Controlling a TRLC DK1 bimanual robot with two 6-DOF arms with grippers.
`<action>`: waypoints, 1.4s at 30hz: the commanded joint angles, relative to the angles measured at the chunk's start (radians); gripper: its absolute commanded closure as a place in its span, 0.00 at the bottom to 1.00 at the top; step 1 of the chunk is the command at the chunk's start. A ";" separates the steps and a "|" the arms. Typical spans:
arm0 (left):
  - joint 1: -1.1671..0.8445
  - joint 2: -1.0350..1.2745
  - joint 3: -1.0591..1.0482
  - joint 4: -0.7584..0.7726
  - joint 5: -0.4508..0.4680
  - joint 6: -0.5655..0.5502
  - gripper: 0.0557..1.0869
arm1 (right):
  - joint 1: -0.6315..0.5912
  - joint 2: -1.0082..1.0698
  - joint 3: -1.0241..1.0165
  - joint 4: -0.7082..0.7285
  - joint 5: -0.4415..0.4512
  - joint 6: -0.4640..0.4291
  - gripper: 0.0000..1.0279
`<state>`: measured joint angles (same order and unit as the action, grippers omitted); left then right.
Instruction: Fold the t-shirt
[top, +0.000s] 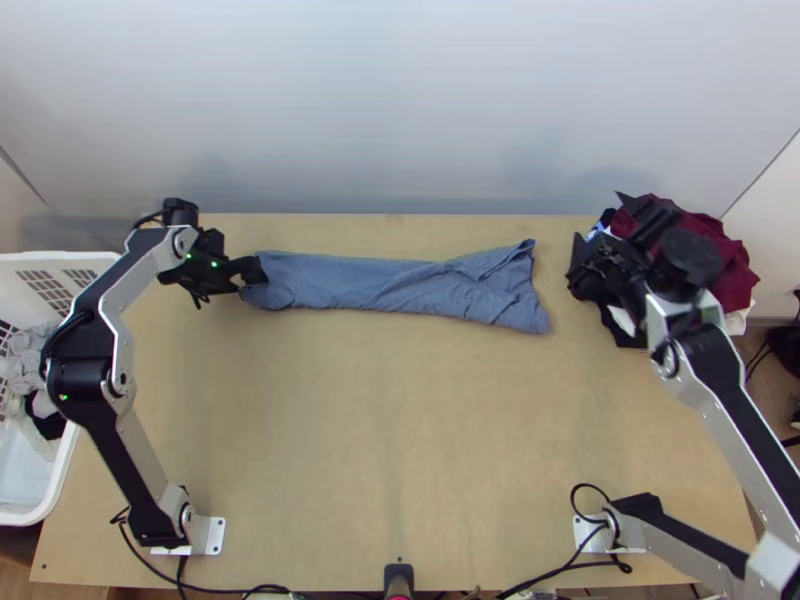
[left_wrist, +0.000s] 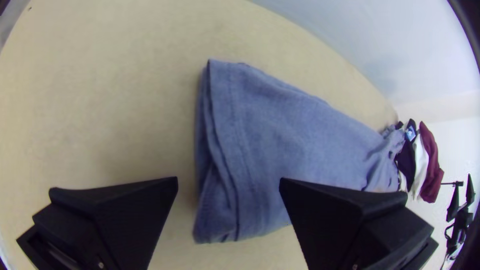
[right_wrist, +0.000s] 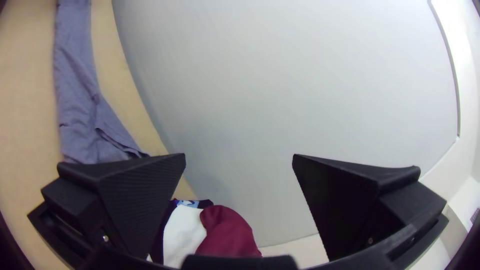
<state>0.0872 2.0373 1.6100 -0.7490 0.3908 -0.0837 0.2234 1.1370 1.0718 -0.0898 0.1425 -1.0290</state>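
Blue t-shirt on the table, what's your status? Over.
T-shirt folded into long strip, wider end creased. Left gripper open at narrow end; right gripper open over clothes pile. Pile lies beyond wider end, not touching the strip.

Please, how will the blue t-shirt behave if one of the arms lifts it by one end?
The blue t-shirt will probably be floppy: it wrinkles softly where it fans out at one end. It looks rather light, since it seems to be thin cloth. The long narrow strip would likely sag, and its folds might open, because the layers at the other end lie loose.
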 joint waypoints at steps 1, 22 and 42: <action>-0.035 0.040 -0.015 0.057 0.103 -0.087 0.04 | -0.019 -0.112 0.004 -0.079 0.009 -0.013 0.03; -0.224 -0.034 0.218 0.011 0.350 -0.264 0.97 | -0.021 -0.292 -0.150 -0.100 0.009 -0.003 0.03; -0.495 0.141 0.688 -0.205 0.252 -0.209 0.96 | -0.013 -0.571 -0.380 -0.131 0.035 0.070 0.03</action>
<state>-0.2928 2.1372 2.2276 -0.9520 0.6910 -0.3096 0.2111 0.6689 0.7643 -0.1970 0.1619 -0.9787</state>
